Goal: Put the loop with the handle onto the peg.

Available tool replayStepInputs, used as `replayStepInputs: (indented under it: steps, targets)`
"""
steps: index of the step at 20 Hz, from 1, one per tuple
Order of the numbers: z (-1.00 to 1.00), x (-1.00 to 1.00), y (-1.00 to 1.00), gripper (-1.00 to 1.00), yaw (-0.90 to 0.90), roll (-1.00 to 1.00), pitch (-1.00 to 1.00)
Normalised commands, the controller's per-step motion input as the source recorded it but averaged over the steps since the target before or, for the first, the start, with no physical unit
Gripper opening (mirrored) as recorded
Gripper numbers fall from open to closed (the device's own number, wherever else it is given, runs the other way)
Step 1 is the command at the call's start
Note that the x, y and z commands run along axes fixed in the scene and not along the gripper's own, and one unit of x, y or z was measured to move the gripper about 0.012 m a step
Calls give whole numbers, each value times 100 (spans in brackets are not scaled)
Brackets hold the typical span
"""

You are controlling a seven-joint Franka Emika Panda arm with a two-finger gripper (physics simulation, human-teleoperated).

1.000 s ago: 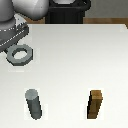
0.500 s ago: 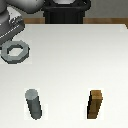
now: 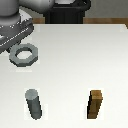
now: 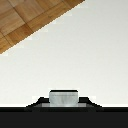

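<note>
The loop with the handle (image 3: 24, 54) is a flat grey octagonal ring, held level above the white table (image 3: 75, 60) at the exterior view's left. My gripper (image 3: 10, 44) is shut on its stubby handle, and the ring sticks out toward the exterior view's right. In the wrist view the grey handle (image 4: 63, 97) sits between my dark fingers (image 4: 30, 107), and the ring itself is hidden. The peg (image 3: 34, 104) is a short upright dark grey cylinder, nearer the front edge and slightly right of the loop. The loop is well apart from it.
A brown wooden square-sided block (image 3: 96, 105) stands upright to the exterior view's right of the peg. The robot's dark base (image 3: 67, 11) is at the back of the table. Wooden floor (image 4: 25, 20) shows past the table edge in the wrist view.
My gripper has carried the loop toward the exterior view's right. The peg and the block have not moved.
</note>
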Motion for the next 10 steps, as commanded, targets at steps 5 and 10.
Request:
replayStepInputs:
  steps: [5, 10]
  targets:
    - [4, 100, 0, -100, 0, 0, 0]
    - [40, 0, 0, -100, 0, 0, 0]
